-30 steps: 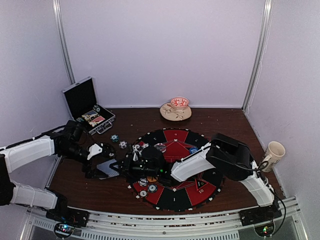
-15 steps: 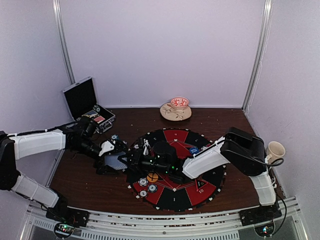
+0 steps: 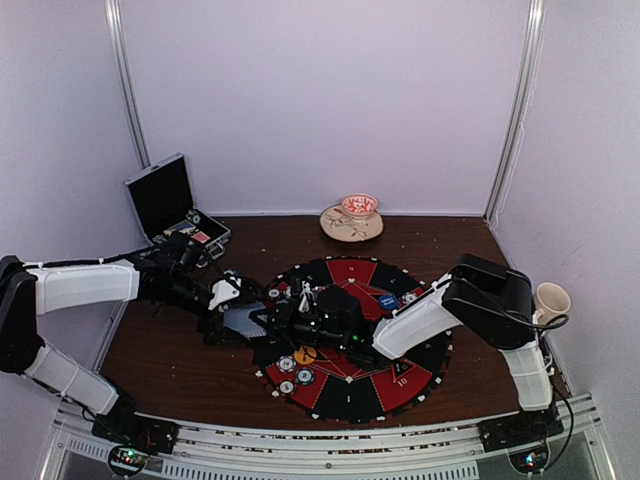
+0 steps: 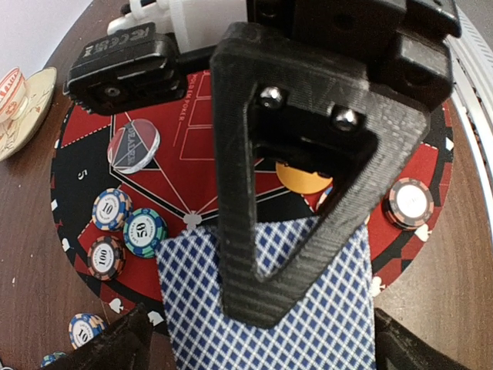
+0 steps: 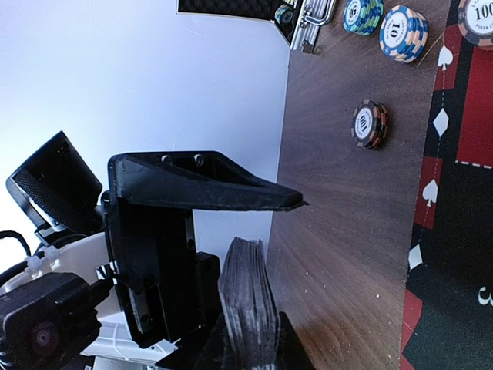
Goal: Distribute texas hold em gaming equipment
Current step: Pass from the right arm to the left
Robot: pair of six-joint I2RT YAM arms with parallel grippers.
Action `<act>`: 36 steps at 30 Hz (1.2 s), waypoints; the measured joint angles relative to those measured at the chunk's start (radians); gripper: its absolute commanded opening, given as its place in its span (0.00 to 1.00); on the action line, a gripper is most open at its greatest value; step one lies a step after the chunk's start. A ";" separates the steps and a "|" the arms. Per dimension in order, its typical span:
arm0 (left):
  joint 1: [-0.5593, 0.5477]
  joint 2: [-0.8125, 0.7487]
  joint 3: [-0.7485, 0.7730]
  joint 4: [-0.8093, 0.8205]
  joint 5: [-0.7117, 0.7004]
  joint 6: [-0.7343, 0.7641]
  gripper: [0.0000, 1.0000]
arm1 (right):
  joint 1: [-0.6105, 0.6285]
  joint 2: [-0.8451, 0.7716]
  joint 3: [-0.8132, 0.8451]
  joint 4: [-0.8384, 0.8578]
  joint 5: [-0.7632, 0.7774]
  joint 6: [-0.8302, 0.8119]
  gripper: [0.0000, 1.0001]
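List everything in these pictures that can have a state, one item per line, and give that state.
case, lid open
card deck, held flat in the right pincer
right pincer, shut on the card deck
left pincer, wide open, a finger on either side of the card deck
poker chips, lying flat
teacup, upright
mug, upright

On the table, centred toward its near edge: mat, with chips on its near-left part. Over its left rim: deck of cards. Left of the mat: loose chips. Far-left corner: case. Far edge: saucer. Right edge: mug.
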 measured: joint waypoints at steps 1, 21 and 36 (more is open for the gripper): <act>-0.005 0.005 0.000 0.006 -0.006 -0.001 0.98 | 0.000 0.000 0.000 0.003 0.000 0.002 0.00; -0.056 0.023 -0.001 0.045 -0.080 -0.023 0.76 | -0.002 0.000 0.005 0.008 0.034 0.034 0.00; -0.061 0.023 -0.001 0.051 -0.080 -0.038 0.59 | -0.012 0.010 0.005 0.010 0.033 0.045 0.03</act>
